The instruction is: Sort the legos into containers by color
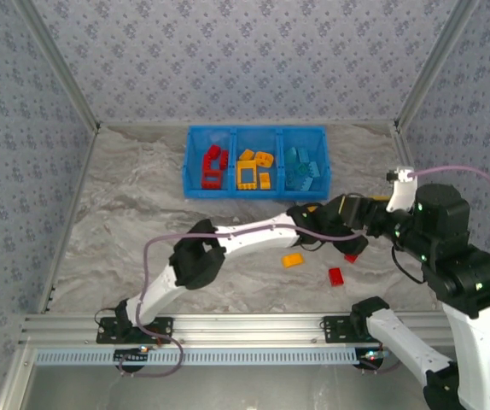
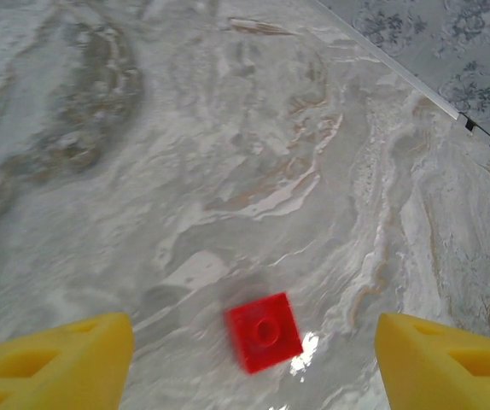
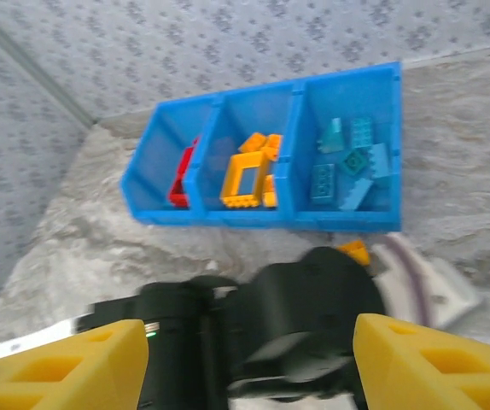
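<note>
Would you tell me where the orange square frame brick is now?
In the top view, the frame brick lies in the middle compartment of the blue bin, near its front wall, with red bricks left and teal bricks right.

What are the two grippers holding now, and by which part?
Nothing. The left gripper is open, not touching the red brick; the right gripper is open and empty.

Sitting sorted in blue bin (image 1: 253, 194) compartments: red legos (image 1: 213, 166) left, yellow-orange legos (image 1: 252, 169) middle, teal legos (image 1: 303, 168) right. Lying loose at 5 o'clock of bin: orange brick (image 1: 293, 260), red brick (image 1: 336, 276).
</note>
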You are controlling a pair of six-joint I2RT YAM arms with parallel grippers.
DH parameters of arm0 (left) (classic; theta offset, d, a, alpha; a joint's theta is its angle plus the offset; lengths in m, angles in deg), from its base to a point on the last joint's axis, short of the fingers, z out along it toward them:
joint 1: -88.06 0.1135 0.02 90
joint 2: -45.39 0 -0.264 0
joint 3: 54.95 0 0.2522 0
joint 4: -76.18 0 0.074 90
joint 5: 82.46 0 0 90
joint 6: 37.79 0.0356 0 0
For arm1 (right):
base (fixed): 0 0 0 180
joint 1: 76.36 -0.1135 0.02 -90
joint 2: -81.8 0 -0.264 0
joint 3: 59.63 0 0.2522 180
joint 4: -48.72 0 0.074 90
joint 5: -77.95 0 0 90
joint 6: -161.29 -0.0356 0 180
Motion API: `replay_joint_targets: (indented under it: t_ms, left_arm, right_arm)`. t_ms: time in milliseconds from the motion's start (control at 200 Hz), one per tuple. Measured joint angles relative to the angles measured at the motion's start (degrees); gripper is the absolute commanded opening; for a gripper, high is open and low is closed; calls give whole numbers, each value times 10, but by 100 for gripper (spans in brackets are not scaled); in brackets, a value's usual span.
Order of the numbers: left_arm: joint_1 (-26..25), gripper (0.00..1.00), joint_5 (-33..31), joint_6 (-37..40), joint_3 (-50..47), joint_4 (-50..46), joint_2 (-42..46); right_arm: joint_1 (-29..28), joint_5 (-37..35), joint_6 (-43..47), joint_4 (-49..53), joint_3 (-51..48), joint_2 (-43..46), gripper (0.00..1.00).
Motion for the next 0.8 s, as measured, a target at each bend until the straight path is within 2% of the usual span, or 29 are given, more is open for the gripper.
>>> replay_joint_targets:
  t_ms: [80,210,559,729,799]
  left_arm:
    - [-9,76,-9,0,61,-30,-40]
    - [-19,76,-28,-7,128,-71,-86]
    - [-44,76,-49,-37,166,-118,-137]
    - [-49,75,-69,-41,189,-132,-159]
    - [-49,72,-77,-41,189,-135,-163]
  right_arm:
    - [0,39,-4,-7,-18,16,76]
    - [0,75,-8,-7,-30,38,76]
    - [0,32,-74,127,42,53,72]
    - [0,31,-92,156,52,54,72]
    - [0,31,-97,160,52,54,72]
